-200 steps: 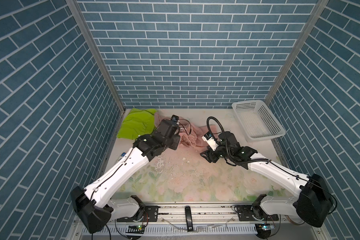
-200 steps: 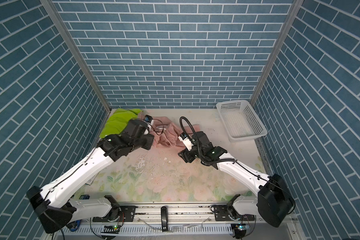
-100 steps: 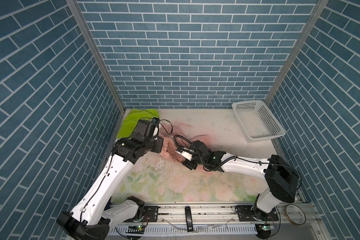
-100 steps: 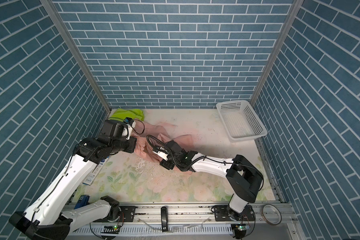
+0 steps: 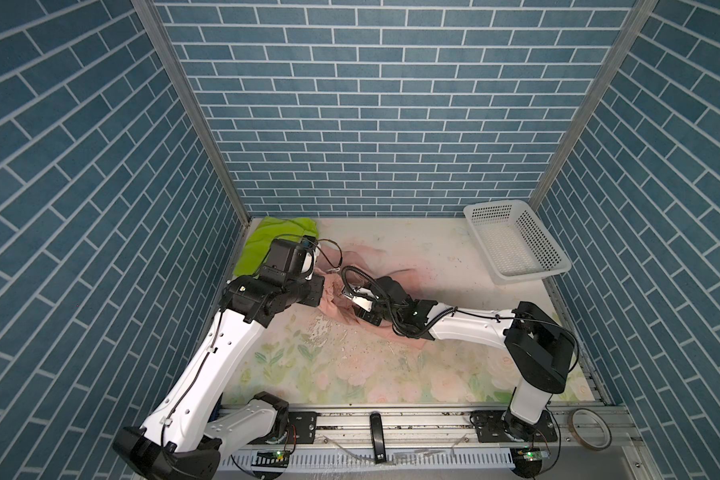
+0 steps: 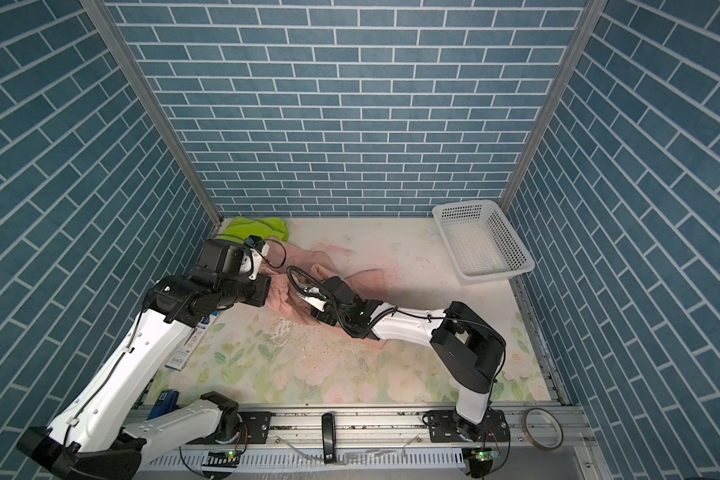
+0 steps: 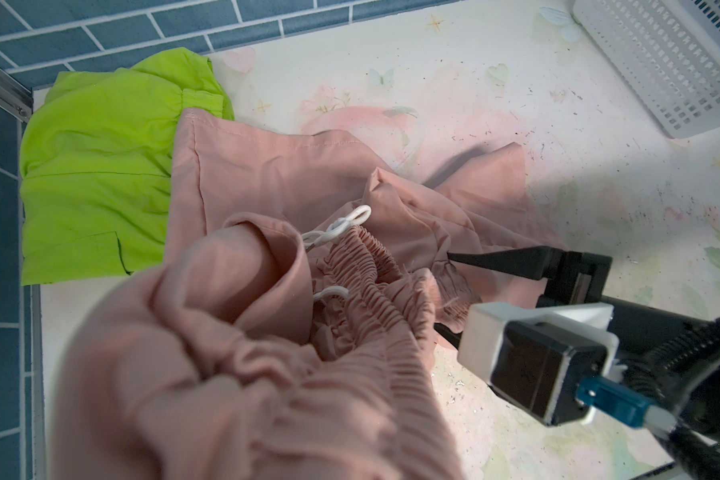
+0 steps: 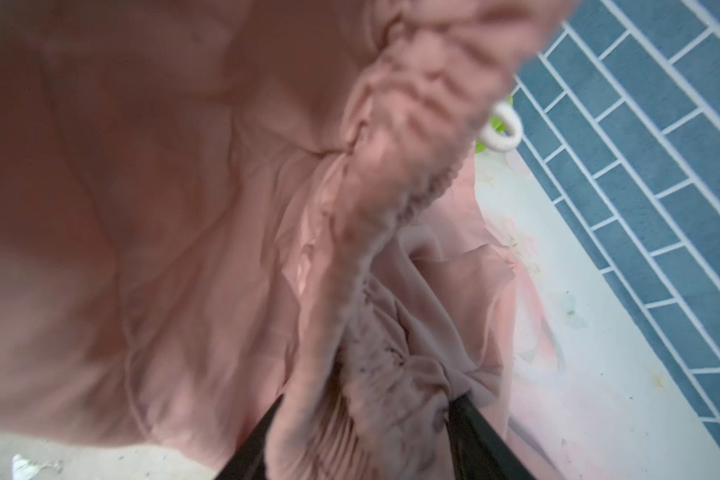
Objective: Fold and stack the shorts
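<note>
The salmon pink shorts [image 5: 400, 276] lie crumpled left of the table's middle, in both top views. Their gathered waistband [image 7: 362, 266] with its white drawstring [image 7: 341, 226] is lifted. My left gripper [image 5: 323, 293] is shut on a bunch of the pink shorts; in the left wrist view the fabric hides its jaws. My right gripper [image 7: 443, 291] reaches across from the right, and its black fingers [image 8: 267, 436] stand apart on either side of the waistband. The lime green shorts [image 5: 267, 245] lie flat in the back left corner, their edge under the pink shorts [image 7: 267, 174].
A white perforated basket [image 5: 512, 245] stands at the back right, against the side wall. A roll of tape [image 5: 589, 434] lies on the front rail at the right. Small blue and white packets [image 6: 188, 340] lie along the left table edge under my left arm.
Both arms have shifted left, dragging the pink shorts with them. My right arm now stretches low across the table, and its jaws have narrowed a little around the waistband.
</note>
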